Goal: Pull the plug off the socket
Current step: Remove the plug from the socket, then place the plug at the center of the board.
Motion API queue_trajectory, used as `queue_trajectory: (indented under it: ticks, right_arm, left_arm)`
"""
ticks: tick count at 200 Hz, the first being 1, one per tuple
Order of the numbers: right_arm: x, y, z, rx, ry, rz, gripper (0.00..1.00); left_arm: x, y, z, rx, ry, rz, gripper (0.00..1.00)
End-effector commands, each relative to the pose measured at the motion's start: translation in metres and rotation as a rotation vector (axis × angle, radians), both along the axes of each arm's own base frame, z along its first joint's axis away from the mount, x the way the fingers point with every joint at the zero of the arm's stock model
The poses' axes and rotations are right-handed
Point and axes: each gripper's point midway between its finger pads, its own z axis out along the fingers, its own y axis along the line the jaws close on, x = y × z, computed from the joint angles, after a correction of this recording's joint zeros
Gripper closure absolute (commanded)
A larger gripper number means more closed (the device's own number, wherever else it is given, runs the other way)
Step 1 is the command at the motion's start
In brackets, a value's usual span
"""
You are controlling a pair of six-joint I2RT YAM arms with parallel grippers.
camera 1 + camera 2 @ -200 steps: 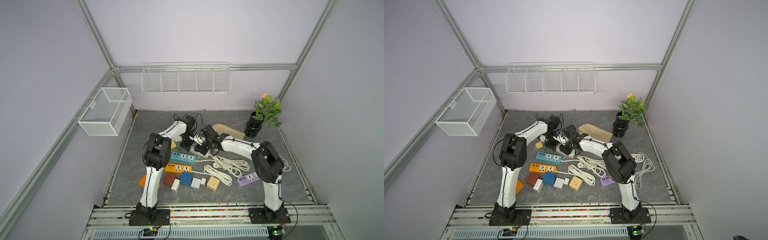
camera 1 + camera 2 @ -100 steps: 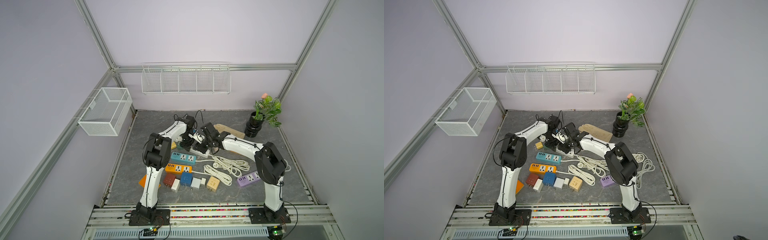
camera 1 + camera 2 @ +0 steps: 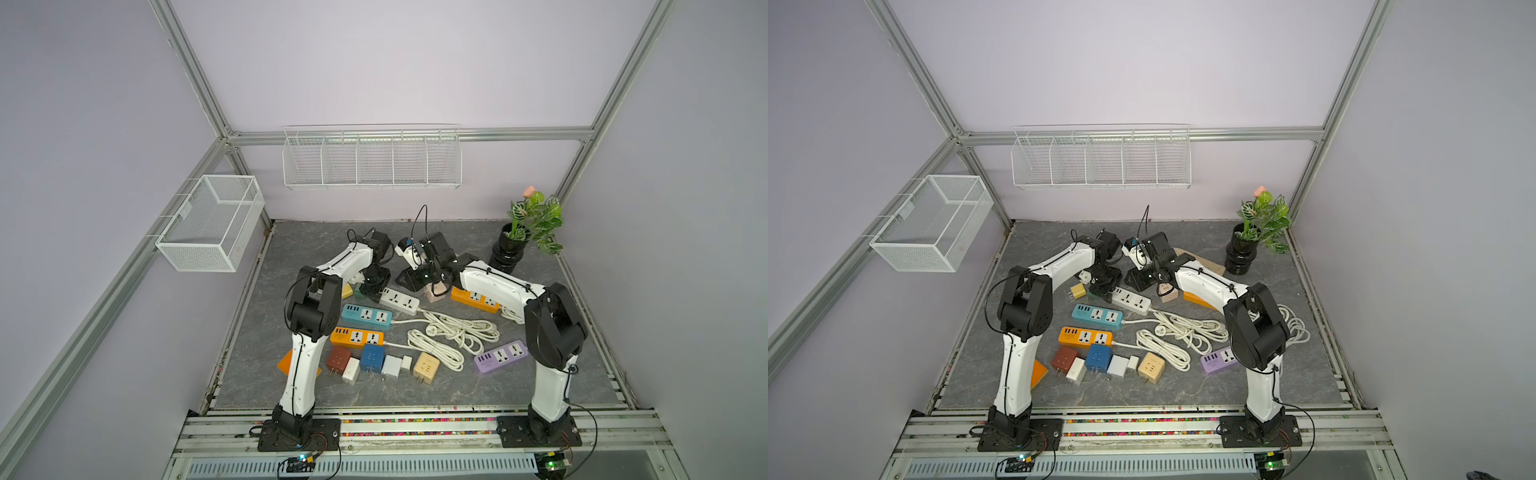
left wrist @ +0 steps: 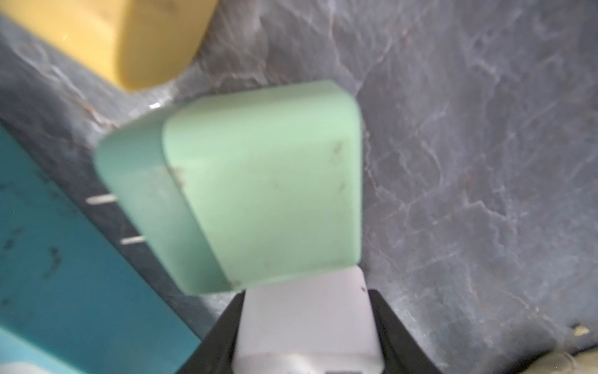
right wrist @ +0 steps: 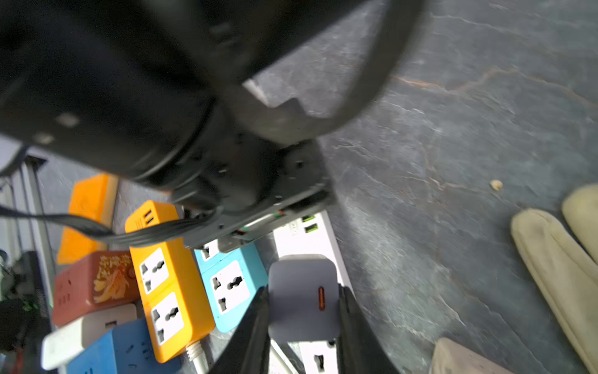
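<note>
Plug (image 5: 302, 298) | right tool (image 5: 302, 291) grips it, wrist-view only | left tool (image 4: 305, 302) clamps white strip (image 4: 307, 327)

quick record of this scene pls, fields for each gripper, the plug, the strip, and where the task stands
left gripper: shut on the end of the white power strip
right gripper: shut on the grey plug
grey plug: lifted clear of the strip, in no socket
white power strip: flat on the table, both sockets bare in a top view
task: plug looks pulled off
</note>
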Motion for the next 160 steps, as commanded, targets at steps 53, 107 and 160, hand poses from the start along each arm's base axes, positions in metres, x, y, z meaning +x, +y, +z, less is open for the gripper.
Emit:
queue_trajectory:
  ticks: [53,107,160]
  right_arm:
    - [0.012,-0.005,-0.047,-0.036,0.307,-0.125,0.79]
    - [0.021,-0.007,-0.063,-0.065,0.402,-0.173,0.76]
    - [0.025,-0.013,-0.069,-0.116,0.422,-0.212,0.58]
  left_arm:
    - [0.010,-0.008,0.007,-0.047,-0.071,-0.002,1.00]
    - [0.011,-0.008,0.011,-0.050,-0.079,-0.004,1.00]
    - [0.012,-0.010,0.013,-0.057,-0.085,-0.006,0.99]
